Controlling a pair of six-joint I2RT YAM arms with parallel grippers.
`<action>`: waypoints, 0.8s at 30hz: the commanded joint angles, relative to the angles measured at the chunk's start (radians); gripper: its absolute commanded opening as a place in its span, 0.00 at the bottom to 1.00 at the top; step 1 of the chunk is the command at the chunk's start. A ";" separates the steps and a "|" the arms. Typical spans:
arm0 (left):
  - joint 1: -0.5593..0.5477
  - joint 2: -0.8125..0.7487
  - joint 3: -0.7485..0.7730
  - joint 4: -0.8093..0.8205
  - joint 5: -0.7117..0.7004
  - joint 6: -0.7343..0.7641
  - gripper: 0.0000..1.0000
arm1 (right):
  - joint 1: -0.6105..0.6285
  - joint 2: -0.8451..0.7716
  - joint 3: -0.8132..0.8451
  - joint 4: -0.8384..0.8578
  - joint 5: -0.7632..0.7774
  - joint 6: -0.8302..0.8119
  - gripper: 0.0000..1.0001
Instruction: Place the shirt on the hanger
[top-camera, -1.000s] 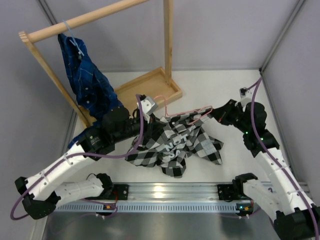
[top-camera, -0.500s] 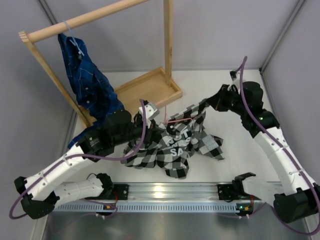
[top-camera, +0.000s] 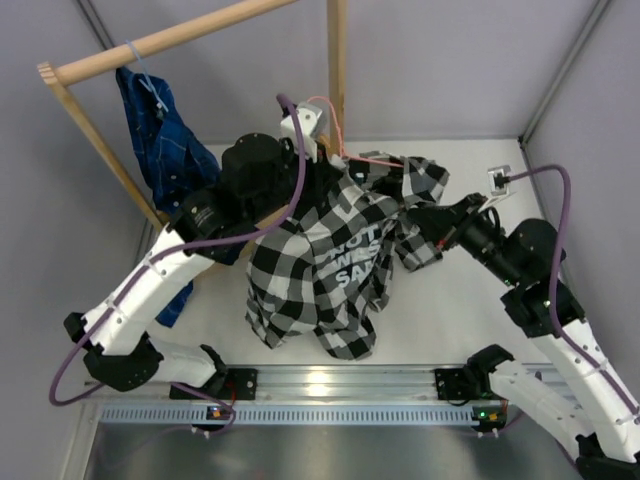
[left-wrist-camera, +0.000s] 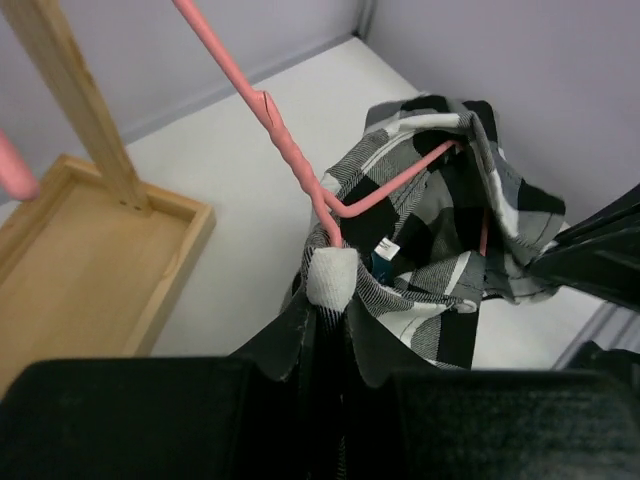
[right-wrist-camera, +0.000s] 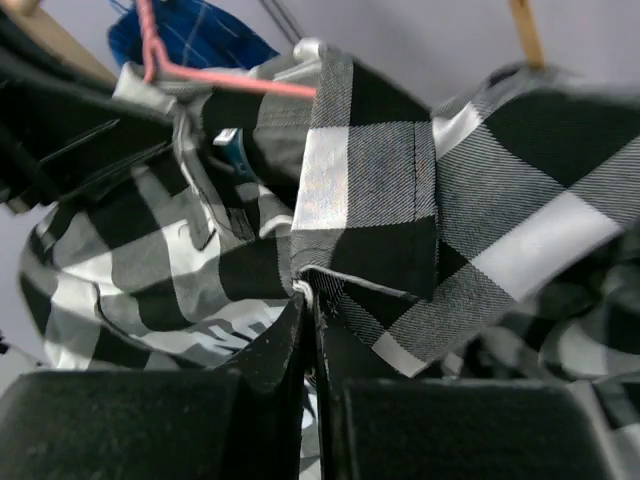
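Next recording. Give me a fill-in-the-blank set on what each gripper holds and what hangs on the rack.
1. The hanger clamped in the left gripper is ____ in colour.
2. The right gripper is shut on a fold of the shirt, whose checks are black and ____.
3. The dark blue plaid shirt hangs on the rack, which is made of ____.

Missing words: pink; white; wood.

A: Colours of the shirt (top-camera: 330, 260)?
B: Black-and-white check, with white lettering on black. The hanger (left-wrist-camera: 285, 140) was pink.
A: Others logged?
B: The second shirt (top-camera: 160, 130) was dark blue plaid; rack (top-camera: 160, 41) pale wood; cables (top-camera: 303, 170) purple.
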 joint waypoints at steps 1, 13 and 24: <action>0.074 0.047 0.073 0.198 0.180 -0.117 0.00 | 0.062 -0.045 -0.167 0.223 -0.004 0.149 0.00; 0.078 -0.039 -0.242 0.705 0.644 0.049 0.00 | 0.070 -0.212 -0.165 -0.036 0.125 -0.055 0.65; 0.059 0.009 -0.253 0.446 0.850 0.196 0.00 | 0.071 -0.217 0.263 -0.500 -0.243 -0.465 0.82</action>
